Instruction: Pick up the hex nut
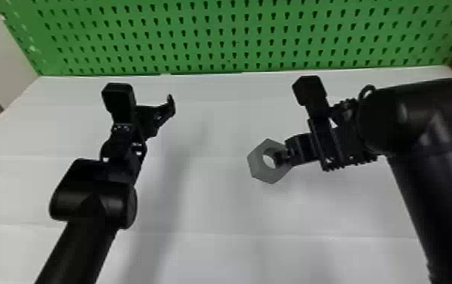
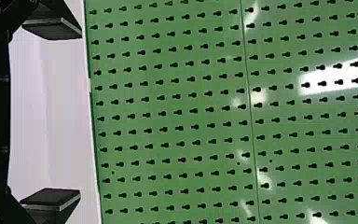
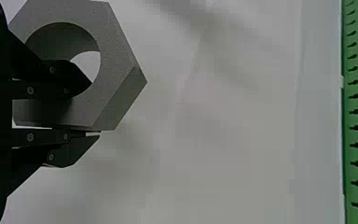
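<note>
Jaws of the right gripper (image 3: pixel 95 110) pinch one wall of the hex nut (image 1: pixel 257 162), right of centre at the white table (image 1: pixel 214 196), those of the left gripper (image 2: pixel 80 113) standing spread; off-centre weight could pivot it loose.

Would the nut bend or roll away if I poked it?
The nut probably won't bend, because it looks thick all round its hole. Its flat sides should stop it rolling easily. It might swivel a bit, since the right hand pinches just one side.
</note>
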Motion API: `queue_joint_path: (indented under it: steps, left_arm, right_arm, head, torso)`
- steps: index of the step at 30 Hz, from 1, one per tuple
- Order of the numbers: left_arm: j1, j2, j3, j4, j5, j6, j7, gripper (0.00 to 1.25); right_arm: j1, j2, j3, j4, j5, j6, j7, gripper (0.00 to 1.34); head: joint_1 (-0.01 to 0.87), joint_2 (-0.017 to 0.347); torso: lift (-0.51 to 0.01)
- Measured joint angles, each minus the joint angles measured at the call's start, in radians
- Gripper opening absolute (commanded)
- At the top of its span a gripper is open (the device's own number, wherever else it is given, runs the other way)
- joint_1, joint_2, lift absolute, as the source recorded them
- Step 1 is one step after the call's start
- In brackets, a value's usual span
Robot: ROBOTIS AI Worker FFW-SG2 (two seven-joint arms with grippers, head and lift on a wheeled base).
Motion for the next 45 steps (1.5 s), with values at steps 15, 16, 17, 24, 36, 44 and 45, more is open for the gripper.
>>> queue_joint_path:
  steps: [15, 16, 17, 24, 36, 44, 45]
  left_arm:
    - [0.008, 0.0, -0.006, -0.002, 0.01, -0.001, 0.001, 1.16]
    - [0.008, 0.0, -0.007, -0.002, 0.011, -0.001, 0.001, 1.16]
    - [0.008, 0.0, -0.007, -0.002, 0.011, -0.001, 0.001, 1.16]
    - [0.01, 0.0, -0.011, -0.002, 0.013, -0.002, 0.001, 1.16]
    - [0.013, 0.0, -0.013, -0.002, 0.017, -0.005, 0.001, 1.16]
    - [0.015, 0.0, -0.014, -0.002, 0.02, -0.007, 0.001, 1.16]
    - [0.016, 0.0, -0.014, -0.002, 0.02, -0.008, 0.001, 1.16]
  right_arm:
    - [0.126, 0.018, -0.187, -0.118, 0.075, -0.228, 0.0, 0.28]
    - [0.133, 0.018, -0.194, -0.122, 0.079, -0.243, 0.0, 0.28]
    - [0.14, 0.019, -0.202, -0.127, 0.083, -0.258, 0.0, 0.28]
    - [0.199, 0.026, -0.254, -0.153, 0.104, -0.392, -0.001, 0.28]
    - [0.302, 0.037, -0.301, -0.161, 0.153, -0.718, -0.003, 0.28]
    - [0.375, 0.038, -0.325, -0.128, 0.179, -0.949, -0.015, 0.27]
    - [0.381, 0.038, -0.326, -0.123, 0.179, -0.971, -0.018, 0.27]
  head:
    - [0.785, 0.149]
    - [0.785, 0.149]
    - [0.785, 0.149]
    - [0.785, 0.149]
    - [0.785, 0.149]
    - [0.785, 0.149]
    - [0.785, 0.149]
  torso:
    - [-0.088]
    - [-0.088]
    - [-0.088]
    - [-0.088]
    - [-0.088]
    - [-0.088]
    - [-0.088]
